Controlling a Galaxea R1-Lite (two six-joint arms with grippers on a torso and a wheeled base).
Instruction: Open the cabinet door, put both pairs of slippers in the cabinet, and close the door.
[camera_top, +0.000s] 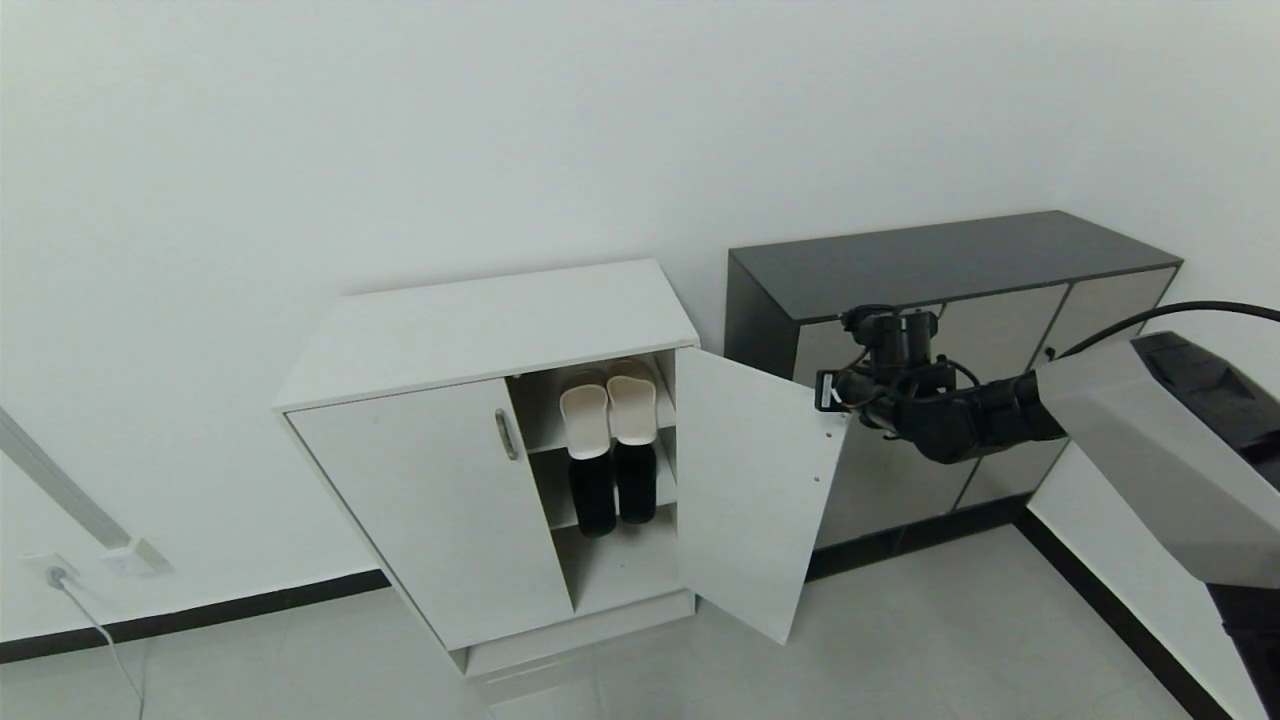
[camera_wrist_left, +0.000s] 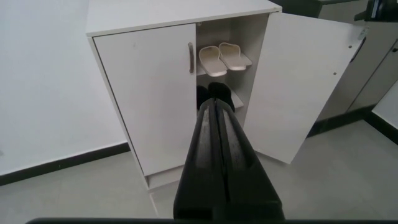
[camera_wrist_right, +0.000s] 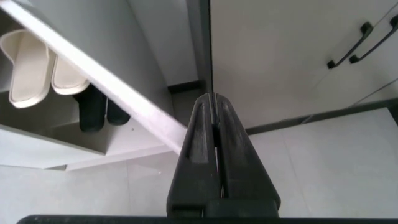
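Observer: Slippers are both stowed. White pair (camera_top: 608, 410) lies on the top shelf of the cabinet (camera_top: 480, 330), heels at the shelf's front edge. Black pair (camera_top: 612, 490) sits on the shelf below, also at the front edge. Right door (camera_top: 745, 480) hangs wide open.

Checker: Pincers?

Observer: Right pincer (camera_top: 828, 390) is pressed together at the door's free upper corner; cannot tell whether it touches. Left pincer (camera_wrist_left: 215, 104) is also pressed together, well back, aimed at the cabinet front.

Checker: How will the door handle?

Observer: Judged a stiff, light panel, free on its hinges. Its face looks smooth, so a pinch would likely slip. A flat push on the outer face near the free edge suits better, eased at the end so it does not slam.
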